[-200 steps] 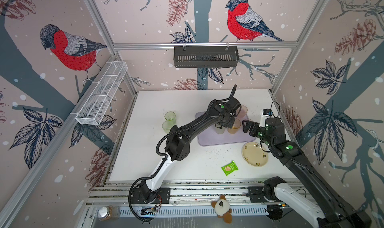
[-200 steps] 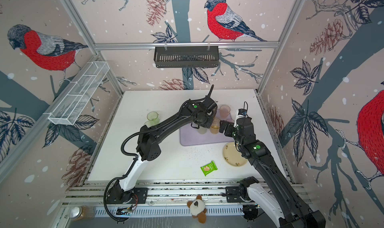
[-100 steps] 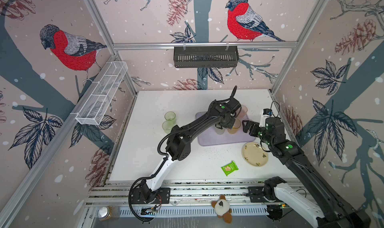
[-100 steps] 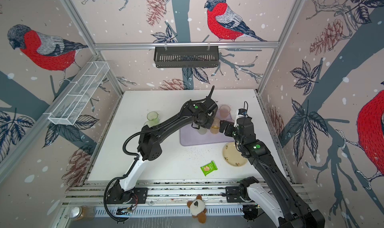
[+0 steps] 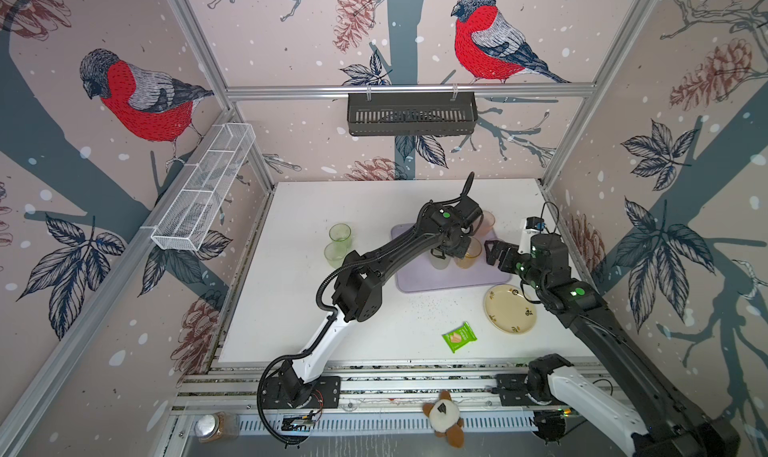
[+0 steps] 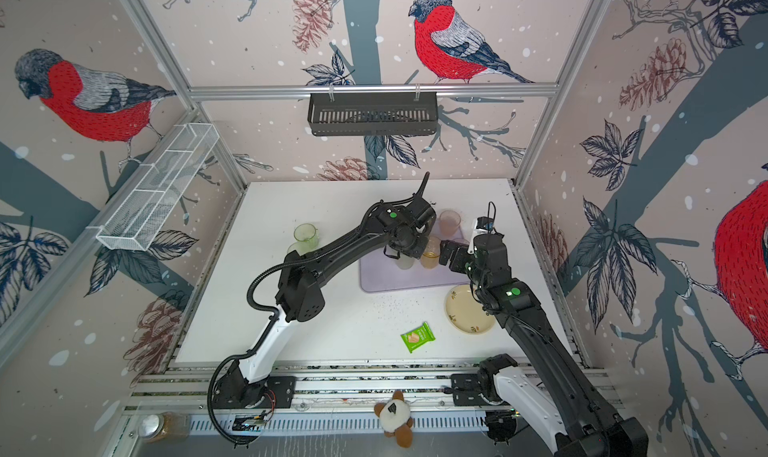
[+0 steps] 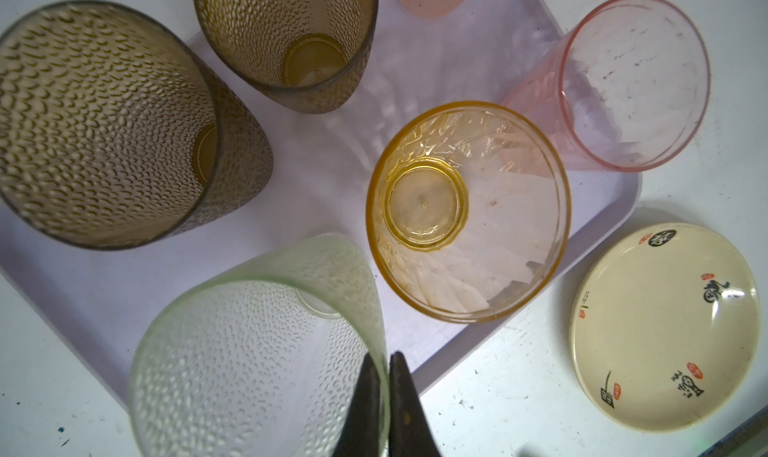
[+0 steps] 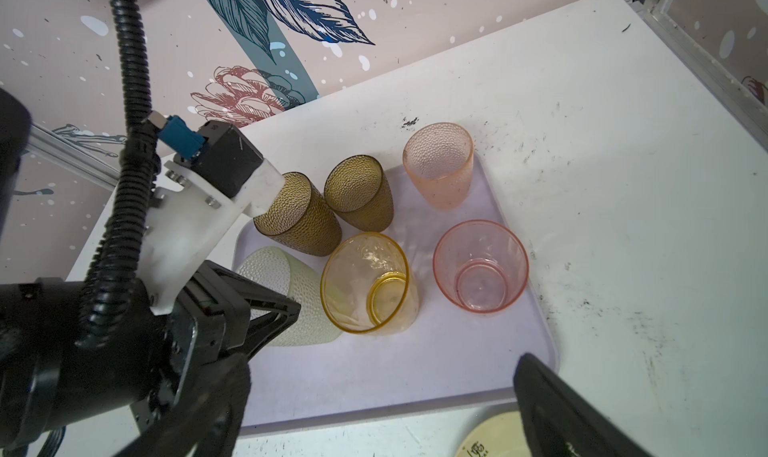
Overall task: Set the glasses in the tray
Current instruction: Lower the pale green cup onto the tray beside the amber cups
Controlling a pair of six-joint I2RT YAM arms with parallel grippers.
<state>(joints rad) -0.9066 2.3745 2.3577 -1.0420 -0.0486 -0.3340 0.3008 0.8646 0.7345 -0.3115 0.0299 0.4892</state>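
Observation:
The pale lilac tray [image 5: 449,280] holds two brown glasses [image 8: 295,213], [image 8: 357,193], two pink ones [image 8: 438,164], [image 8: 480,265], an amber one [image 7: 467,211] and a frosted pale one [image 7: 249,371]. My left gripper [image 7: 384,357] is shut on the frosted glass's rim, one finger inside and one outside. The glass sits near the tray's middle beside the amber glass. Two green glasses [image 5: 340,232], [image 5: 334,254] stand on the table left of the tray. My right gripper [image 8: 382,392] hangs open over the tray's near right part, holding nothing.
A cream plate [image 5: 510,308] lies just in front of the tray's right corner. A green snack packet [image 5: 459,337] lies nearer the front edge. A black slotted basket [image 5: 411,114] hangs on the back wall and a white wire shelf [image 5: 203,184] on the left wall.

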